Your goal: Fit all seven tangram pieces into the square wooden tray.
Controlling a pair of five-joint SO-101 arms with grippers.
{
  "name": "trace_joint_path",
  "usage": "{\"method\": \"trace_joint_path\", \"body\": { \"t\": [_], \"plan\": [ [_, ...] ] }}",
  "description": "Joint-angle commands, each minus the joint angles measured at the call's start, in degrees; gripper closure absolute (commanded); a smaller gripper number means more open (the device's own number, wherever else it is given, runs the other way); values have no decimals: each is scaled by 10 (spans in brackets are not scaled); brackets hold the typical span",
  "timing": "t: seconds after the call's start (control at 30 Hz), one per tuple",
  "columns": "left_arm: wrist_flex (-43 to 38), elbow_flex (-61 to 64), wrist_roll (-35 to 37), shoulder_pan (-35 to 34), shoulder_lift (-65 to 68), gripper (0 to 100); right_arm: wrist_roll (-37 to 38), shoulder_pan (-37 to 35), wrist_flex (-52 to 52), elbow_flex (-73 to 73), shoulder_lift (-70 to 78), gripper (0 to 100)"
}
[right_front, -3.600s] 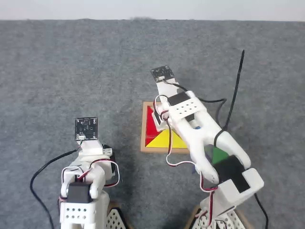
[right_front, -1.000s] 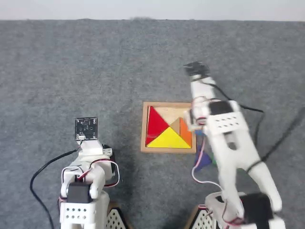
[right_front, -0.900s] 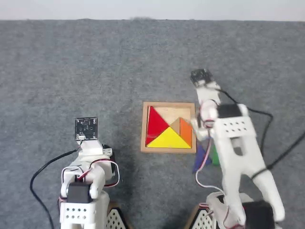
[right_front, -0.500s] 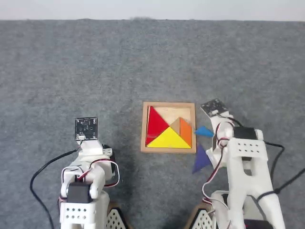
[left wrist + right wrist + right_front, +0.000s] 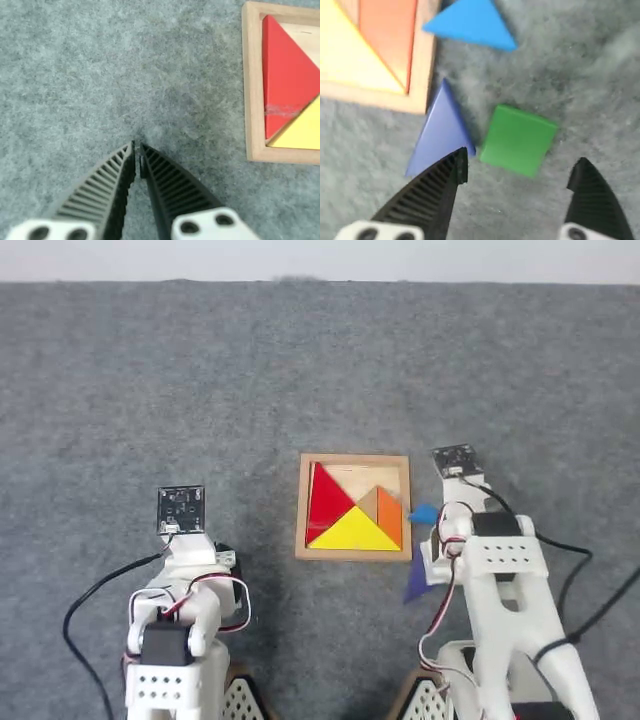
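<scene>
Wooden tray (image 5: 354, 458): we count four pieces (image 5: 328, 502) inside | three loose beside it: blue triangle (image 5: 470, 22), indigo triangle (image 5: 440, 132), green square (image 5: 518, 140) | right gripper (image 5: 520, 167) spread wide, empty, facing the square | left gripper (image 5: 137, 147) pinched closed, empty | right arm (image 5: 505, 580) half-covers indigo triangle from above

Wide grey mat (image 5: 250, 380) lies open around the far and left sides of the wooden tray (image 5: 353, 457), and the left gripper (image 5: 137, 146), jaws closed, sits over bare mat well apart from the tray's rim. Inside the tray, a bare wooden patch (image 5: 365, 478) opens between the red triangle (image 5: 326, 502) and the orange piece (image 5: 389, 518). The tray's right side is crowded: the light blue triangle (image 5: 470, 22) lies just beside the rim, the violet triangle (image 5: 440, 132) at the near corner, and the green square (image 5: 517, 140) just beside that, perhaps touching. The right gripper (image 5: 522, 159) hangs spread, one finger (image 5: 445, 185) close to the violet triangle's edge.
</scene>
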Motion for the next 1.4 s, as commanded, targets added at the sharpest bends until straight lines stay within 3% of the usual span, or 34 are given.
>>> {"method": "trace_joint_path", "body": {
  "t": [0.0, 0.33, 0.63, 0.9, 1.13, 1.37],
  "plan": [
    [1, -7, -6, -4, -11, 986, -33, 1, -29, -2, -19, 703],
    [1, -7, -6, -4, -11, 986, -5, 55, -48, -9, 58, 703],
    [1, -7, -6, -4, -11, 986, -5, 58, -88, -19, 165, 719],
    [1, -7, -6, -4, -11, 986, -4, 60, -102, -19, 120, 849],
    [1, -7, -6, -4, -11, 986, 0, 58, -95, -24, 8, 862],
    [1, -7, -6, -4, -11, 986, 1, 57, -10, -129, -42, 862]
  ]
}}
